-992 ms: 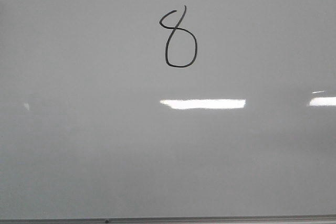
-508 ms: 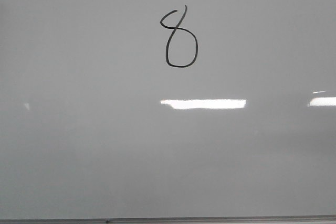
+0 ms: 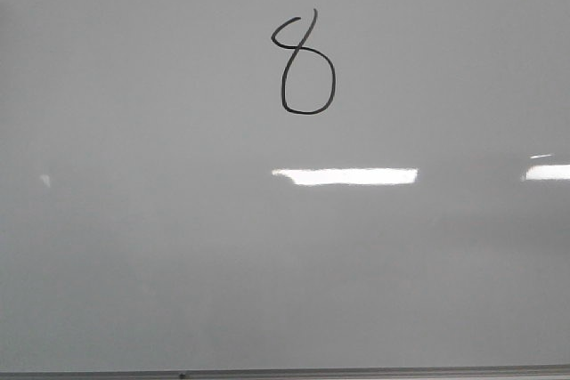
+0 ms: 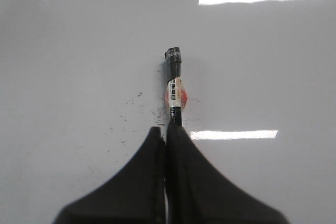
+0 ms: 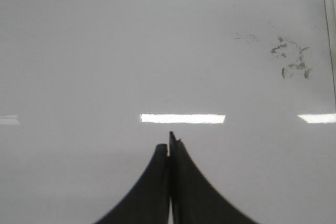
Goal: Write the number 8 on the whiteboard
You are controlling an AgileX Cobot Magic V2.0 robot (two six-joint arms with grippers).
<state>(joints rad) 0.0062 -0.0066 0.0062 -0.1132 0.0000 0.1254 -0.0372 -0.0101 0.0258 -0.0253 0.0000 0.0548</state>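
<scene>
Left tool [image 4: 167, 129] grips marker [image 4: 174, 85] over smudged whiteboard [image 4: 79, 51].

We see bright white rectangular light reflections [image 3: 345, 176] across the glossy surface in the front view, one long bar near the middle and a shorter one at the right edge. In the left wrist view we see a black marker [image 4: 174, 85] with a white and orange-red label around its barrel and a dark cap end, and small dark ink specks [image 4: 134, 114] scattered just beside it. In the right wrist view we find a cluster of smudged dark marks [image 5: 291, 59] near a thin grey edge strip.
</scene>
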